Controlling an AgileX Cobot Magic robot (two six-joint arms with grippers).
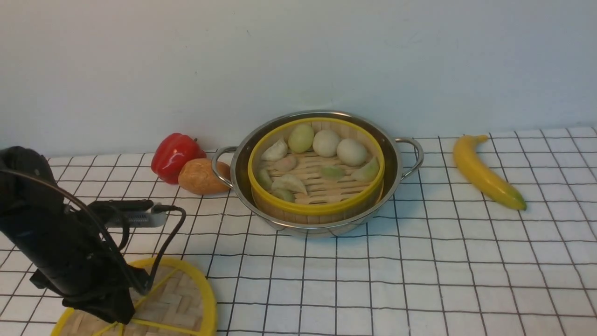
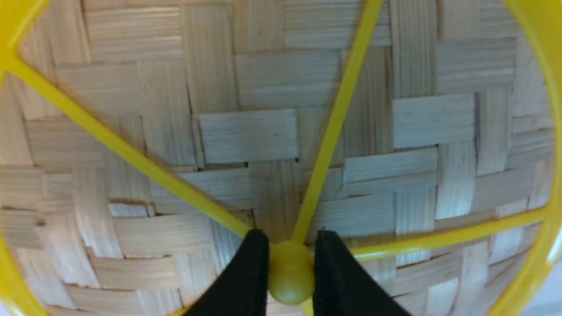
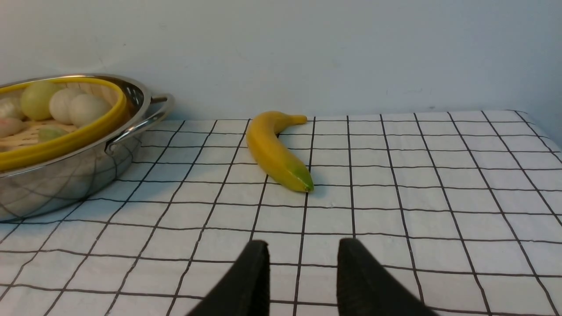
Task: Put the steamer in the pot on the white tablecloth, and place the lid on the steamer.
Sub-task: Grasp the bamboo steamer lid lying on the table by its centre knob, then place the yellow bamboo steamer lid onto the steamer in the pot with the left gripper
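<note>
The steamer (image 1: 317, 172), a bamboo basket with a yellow rim and toy dumplings and buns, sits inside the shiny pot (image 1: 394, 164) on the white tablecloth (image 1: 419, 261). The lid (image 1: 182, 298), a woven disc with yellow spokes, lies at the front left corner. My left gripper (image 2: 287, 239) points down on it, its black fingers shut on either side of the lid's yellow centre hub (image 2: 290, 276). In the front view the left arm hides that grip. My right gripper (image 3: 300, 248) shows only in its wrist view, open and empty low over the cloth, right of the pot (image 3: 66, 175).
A red pepper (image 1: 175, 154) and a brown potato (image 1: 203, 176) lie against the pot's left handle. A banana (image 1: 485, 175) lies to the right of the pot, ahead of the right gripper. A pale wall runs along the back of the table.
</note>
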